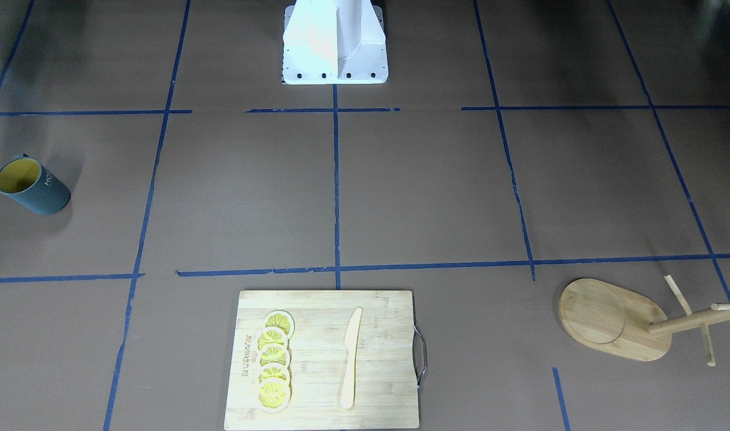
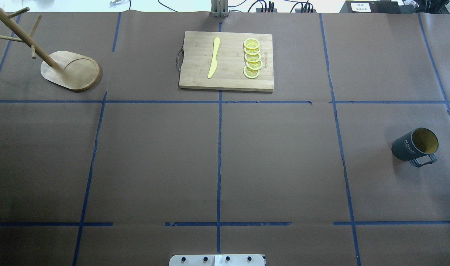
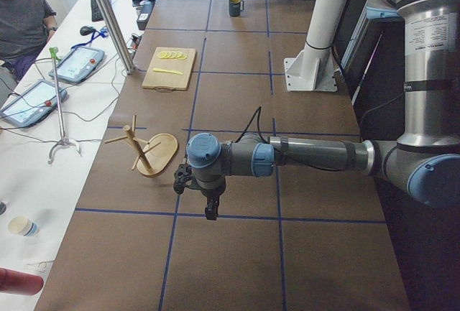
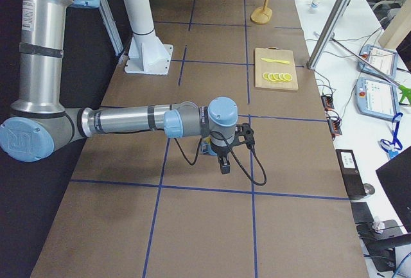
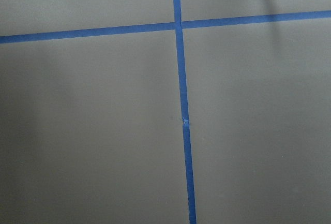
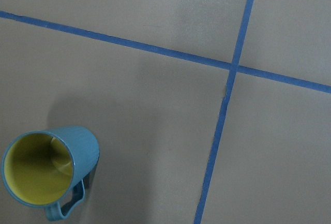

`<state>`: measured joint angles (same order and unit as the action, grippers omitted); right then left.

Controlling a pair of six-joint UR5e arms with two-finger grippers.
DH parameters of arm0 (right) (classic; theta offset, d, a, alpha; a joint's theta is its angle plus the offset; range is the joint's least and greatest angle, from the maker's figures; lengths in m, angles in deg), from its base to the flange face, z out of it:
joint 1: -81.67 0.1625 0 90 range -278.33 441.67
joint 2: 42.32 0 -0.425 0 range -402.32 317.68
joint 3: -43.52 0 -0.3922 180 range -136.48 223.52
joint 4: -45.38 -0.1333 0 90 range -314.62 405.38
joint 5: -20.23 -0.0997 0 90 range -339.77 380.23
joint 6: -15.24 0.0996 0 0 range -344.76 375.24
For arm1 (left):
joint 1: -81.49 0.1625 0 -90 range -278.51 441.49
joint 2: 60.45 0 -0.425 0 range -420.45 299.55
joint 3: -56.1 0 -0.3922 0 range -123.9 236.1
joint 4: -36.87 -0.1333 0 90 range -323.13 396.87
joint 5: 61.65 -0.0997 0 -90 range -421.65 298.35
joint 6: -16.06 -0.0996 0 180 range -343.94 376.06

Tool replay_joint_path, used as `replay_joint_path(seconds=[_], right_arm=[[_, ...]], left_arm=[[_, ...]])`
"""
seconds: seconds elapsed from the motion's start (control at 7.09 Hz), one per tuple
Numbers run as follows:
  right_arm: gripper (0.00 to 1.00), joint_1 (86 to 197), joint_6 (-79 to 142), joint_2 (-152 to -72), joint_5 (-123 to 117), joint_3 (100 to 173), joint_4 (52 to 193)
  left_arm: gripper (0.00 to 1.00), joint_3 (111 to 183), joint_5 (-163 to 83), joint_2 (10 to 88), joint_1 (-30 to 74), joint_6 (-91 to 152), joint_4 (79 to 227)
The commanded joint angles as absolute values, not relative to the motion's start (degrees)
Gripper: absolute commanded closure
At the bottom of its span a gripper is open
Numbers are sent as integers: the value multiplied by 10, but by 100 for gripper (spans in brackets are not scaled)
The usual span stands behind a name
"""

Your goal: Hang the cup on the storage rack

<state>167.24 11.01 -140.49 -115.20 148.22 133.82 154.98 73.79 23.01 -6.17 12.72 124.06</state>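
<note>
The cup (image 2: 415, 145), dark blue-grey with a yellow inside and a loop handle, stands upright on the robot's right side of the table. It also shows in the front view (image 1: 32, 187), the left side view (image 3: 235, 6) and the right wrist view (image 6: 49, 169). The storage rack (image 2: 71, 70), a wooden mug tree on an oval base, stands at the far left corner (image 1: 616, 320) (image 3: 154, 154) (image 4: 262, 13). My left gripper (image 3: 210, 212) and right gripper (image 4: 223, 164) hang over the table and show only in the side views. I cannot tell if they are open or shut.
A bamboo cutting board (image 2: 195, 79) with lemon slices (image 2: 253, 58) and a wooden knife (image 2: 214, 57) lies at the far middle. The white robot base (image 1: 335, 45) stands at the near edge. Blue tape lines grid the brown table. A side bench with tablets (image 3: 75, 63) and a person (image 3: 25, 16) runs along the far edge.
</note>
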Motion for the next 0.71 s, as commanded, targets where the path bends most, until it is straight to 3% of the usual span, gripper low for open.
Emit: replay_joint_path(seconds=[0.0,0.28,0.56], right_arm=[[0,1671,110,-1404,-1152,1483,1338],[0,1629,202,-1396,-1151,1486,1317],[0,1570,331,-1405,-1133,1483,1203]], left_arm=[[0,1550,738,230,-61,127,1241],[0,1550,739,230,-60,127,1241],[0,1549,738,234,-60,128,1241]])
